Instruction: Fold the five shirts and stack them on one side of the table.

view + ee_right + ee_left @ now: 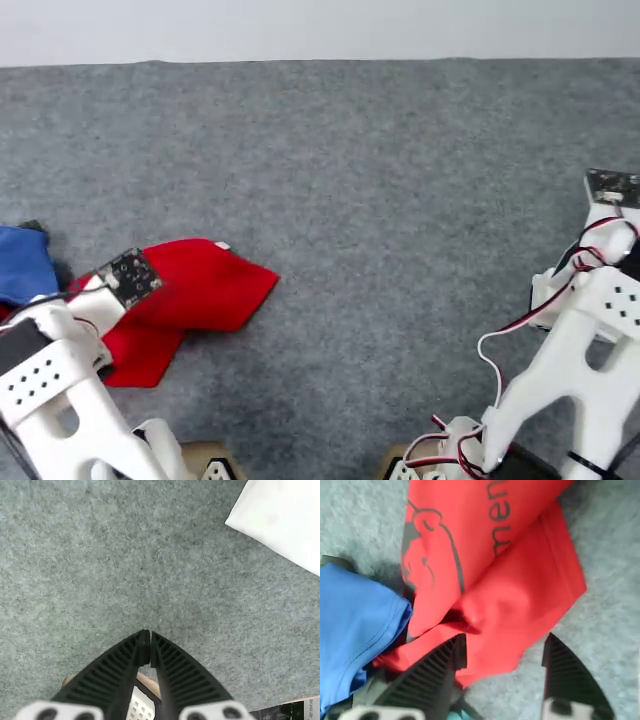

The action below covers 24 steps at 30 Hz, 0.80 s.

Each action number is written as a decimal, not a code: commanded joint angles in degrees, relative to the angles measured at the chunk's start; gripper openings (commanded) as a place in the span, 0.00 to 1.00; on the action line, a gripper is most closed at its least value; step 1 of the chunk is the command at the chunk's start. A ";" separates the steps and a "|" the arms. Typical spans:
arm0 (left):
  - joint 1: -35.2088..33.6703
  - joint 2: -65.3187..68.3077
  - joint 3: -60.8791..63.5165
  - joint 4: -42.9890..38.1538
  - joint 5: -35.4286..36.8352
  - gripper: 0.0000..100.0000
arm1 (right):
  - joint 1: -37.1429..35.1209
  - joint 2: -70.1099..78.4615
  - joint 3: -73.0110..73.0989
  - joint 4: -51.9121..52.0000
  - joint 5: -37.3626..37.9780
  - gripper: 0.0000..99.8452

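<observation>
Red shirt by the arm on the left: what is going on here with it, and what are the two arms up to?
The left gripper hangs open over one edge of the red shirt, which lies loosely doubled over on the grey table, not neatly folded. A blue shirt sits bunched right beside it at the table's edge. The right gripper is shut and holds nothing, over grey surface away from both shirts.

Bright, even light fills every view, casting soft shadows beside the red shirt (pixel 200 290).
</observation>
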 commanded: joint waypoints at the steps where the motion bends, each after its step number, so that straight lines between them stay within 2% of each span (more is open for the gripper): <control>1: -1.23 -1.23 3.65 -6.95 -2.73 0.25 | -0.66 -1.89 -0.18 1.54 0.44 0.01; 5: -1.58 -1.23 10.68 -15.91 -3.52 0.25 | -0.66 -1.89 -0.18 1.98 0.26 0.01; 11: -1.41 -1.23 18.51 -24.26 -4.92 0.25 | -0.66 -2.33 -0.18 2.07 0.26 0.01; 15: -1.32 -1.23 19.82 -25.76 -5.54 0.16 | -0.66 -2.42 -0.18 2.07 0.18 0.01; 19: -1.32 -1.76 18.86 -25.58 -5.10 0.00 | -0.66 -2.42 -0.18 2.07 0.18 0.01; 21: -1.32 -1.76 17.27 -25.49 -2.90 0.01 | -0.66 -2.42 -0.18 2.07 0.18 0.01; 24: 0.53 -1.76 12.18 -24.44 4.92 0.00 | -0.66 -2.42 -0.18 2.07 0.09 0.01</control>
